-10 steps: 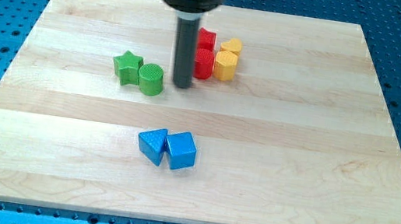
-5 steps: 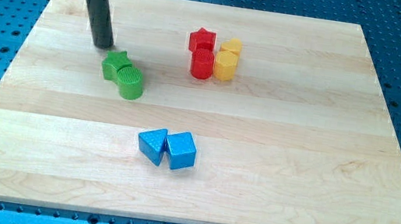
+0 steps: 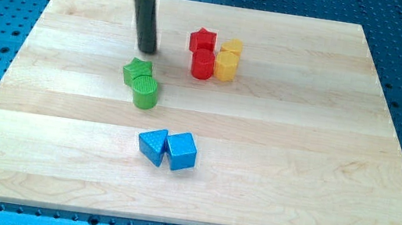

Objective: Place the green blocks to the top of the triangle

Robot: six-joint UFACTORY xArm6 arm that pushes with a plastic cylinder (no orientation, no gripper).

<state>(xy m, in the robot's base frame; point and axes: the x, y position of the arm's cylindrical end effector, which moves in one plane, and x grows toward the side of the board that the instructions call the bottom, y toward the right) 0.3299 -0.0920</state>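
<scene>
A green star block [image 3: 137, 70] and a green cylinder block [image 3: 145, 92] touch each other left of the board's middle, the cylinder just below the star. My tip [image 3: 147, 50] rests on the board just above the green star, a small gap apart from it. Two blue blocks sit below the green pair: a blue triangle block [image 3: 153, 145] on the left and a blue cube touching it on the right.
A red star block [image 3: 203, 40] and a red cylinder block [image 3: 203, 64] stand near the view's top centre, with two yellow blocks [image 3: 228, 61] touching them on the right. The wooden board [image 3: 338, 147] lies on a blue perforated table.
My tip swung from right of the green pair to the far upper left, then back to just above the star. The green blocks shifted left, then right and down, turning until the cylinder lay just below the star in the view.
</scene>
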